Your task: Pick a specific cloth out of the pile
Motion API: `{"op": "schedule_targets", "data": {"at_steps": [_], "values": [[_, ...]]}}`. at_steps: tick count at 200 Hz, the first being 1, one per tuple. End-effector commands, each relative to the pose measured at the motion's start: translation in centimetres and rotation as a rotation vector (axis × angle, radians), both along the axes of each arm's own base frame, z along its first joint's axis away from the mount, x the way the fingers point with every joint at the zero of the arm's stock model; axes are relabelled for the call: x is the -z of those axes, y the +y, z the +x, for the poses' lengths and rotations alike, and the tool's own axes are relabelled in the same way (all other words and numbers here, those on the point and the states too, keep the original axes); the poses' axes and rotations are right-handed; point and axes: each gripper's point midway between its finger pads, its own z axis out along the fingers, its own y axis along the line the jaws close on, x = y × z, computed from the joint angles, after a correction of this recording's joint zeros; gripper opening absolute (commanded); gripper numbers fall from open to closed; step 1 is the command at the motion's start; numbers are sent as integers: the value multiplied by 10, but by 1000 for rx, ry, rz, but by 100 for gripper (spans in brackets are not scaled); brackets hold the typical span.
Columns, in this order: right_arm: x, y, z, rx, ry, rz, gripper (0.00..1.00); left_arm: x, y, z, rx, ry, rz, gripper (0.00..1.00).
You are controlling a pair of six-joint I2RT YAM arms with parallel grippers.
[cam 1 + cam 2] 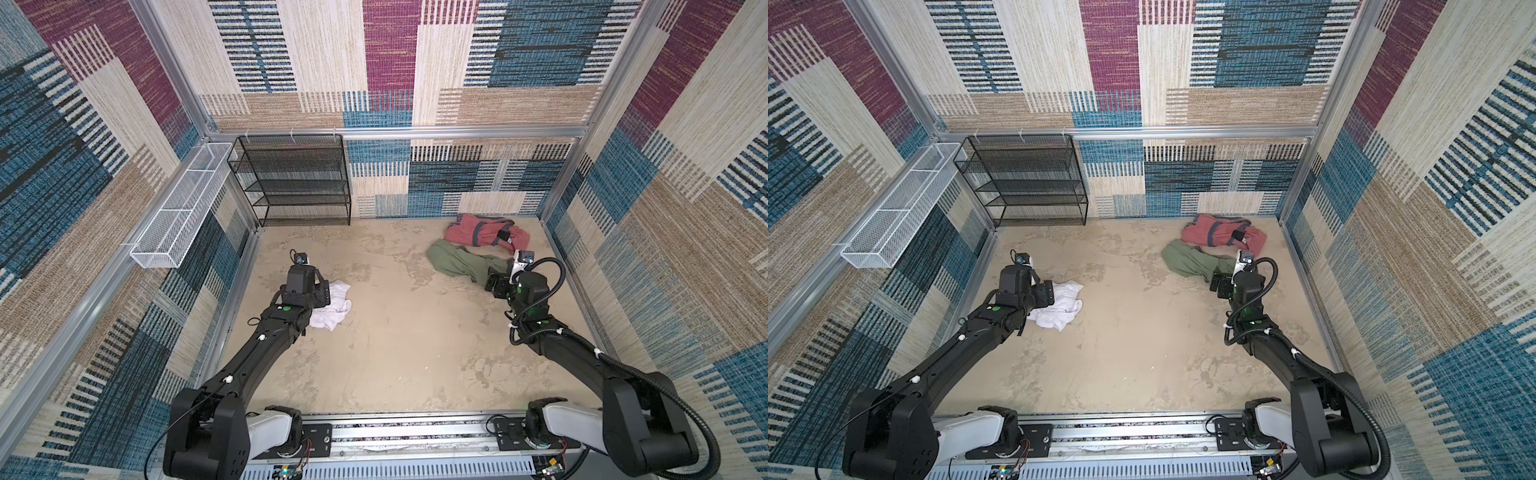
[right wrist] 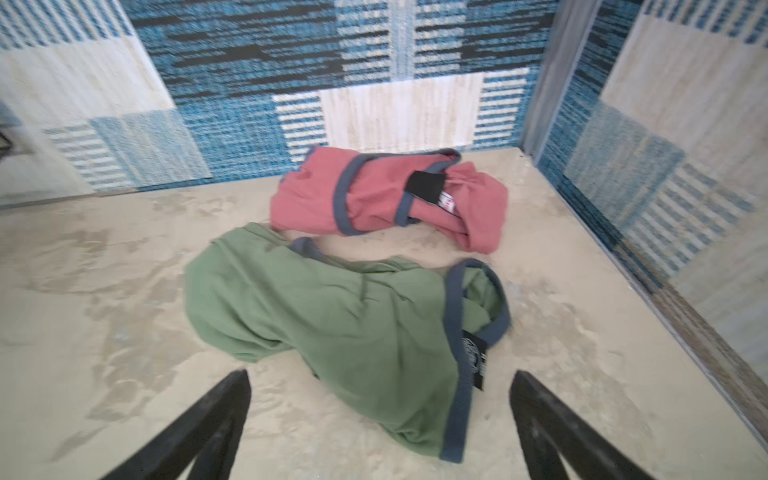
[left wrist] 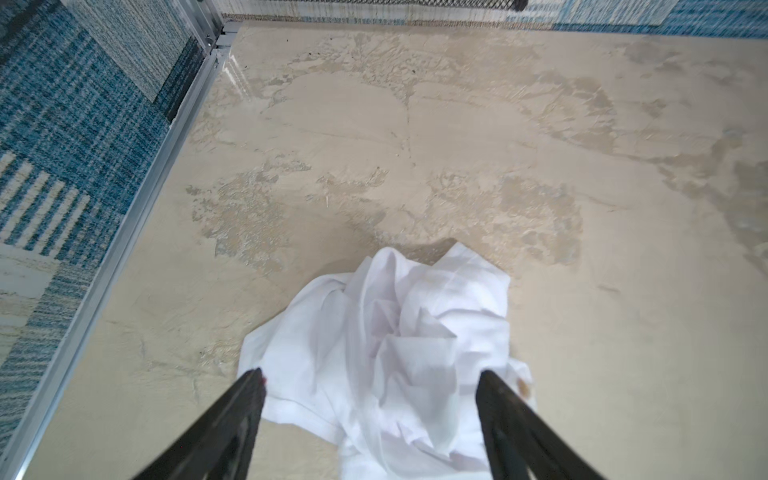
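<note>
the white cloth [image 1: 332, 306] lay left of centre in both top views, apart from the pile [image 1: 478, 249], directly under the left gripper [image 3: 370, 399], jaws spread, gripping nothing; right gripper [image 2: 380, 411] likewise spread.

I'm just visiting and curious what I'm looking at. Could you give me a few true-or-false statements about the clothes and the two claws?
1. The white cloth lies apart from the red garment and green garment. True.
2. The left gripper is clamped shut. False: its jaws stand open over the white cloth.
3. The black rack holds folded clothes. False: its shelves are bare.
4. The right gripper is open, near the green garment. True.
</note>
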Motion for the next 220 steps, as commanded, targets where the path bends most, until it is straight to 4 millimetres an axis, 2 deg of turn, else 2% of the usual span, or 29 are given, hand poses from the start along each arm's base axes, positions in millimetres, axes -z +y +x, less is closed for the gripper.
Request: {"op": "schedule_targets", "data": {"at_steps": [1, 22, 54, 75, 98, 107, 123, 128, 160, 178, 220], "values": [[-16, -19, 1, 77, -157, -51, 100, -10, 16, 12, -32, -116, 79, 84], [-7, -28, -7, 117, -203, -52, 100, 0, 19, 13, -15, -149, 76, 84], [-6, -33, -9, 137, -261, -73, 100, 15, 21, 21, 7, -174, 58, 84], [-5, -30, -7, 118, -285, -80, 100, 18, 26, 26, 4, -183, 98, 84], [4, -25, -4, 84, -270, -82, 100, 17, 32, 33, 10, -257, 98, 84], [6, -25, -1, 74, -262, -79, 100, 18, 40, 34, -22, -276, 96, 84], [7, -24, -1, 33, -262, -60, 100, 29, 49, 35, -28, -259, 36, 84], [8, -25, -1, 26, -258, -52, 100, 28, 48, 39, -8, -282, 12, 84], [8, -21, -5, -28, -277, -37, 100, 46, 39, 46, 77, -272, -47, 83], [9, -20, -13, -36, -317, -44, 100, 48, 36, 45, 99, -274, -59, 83], [14, -17, -9, -57, -285, -44, 100, 49, 34, 45, 119, -283, -67, 85]]}}
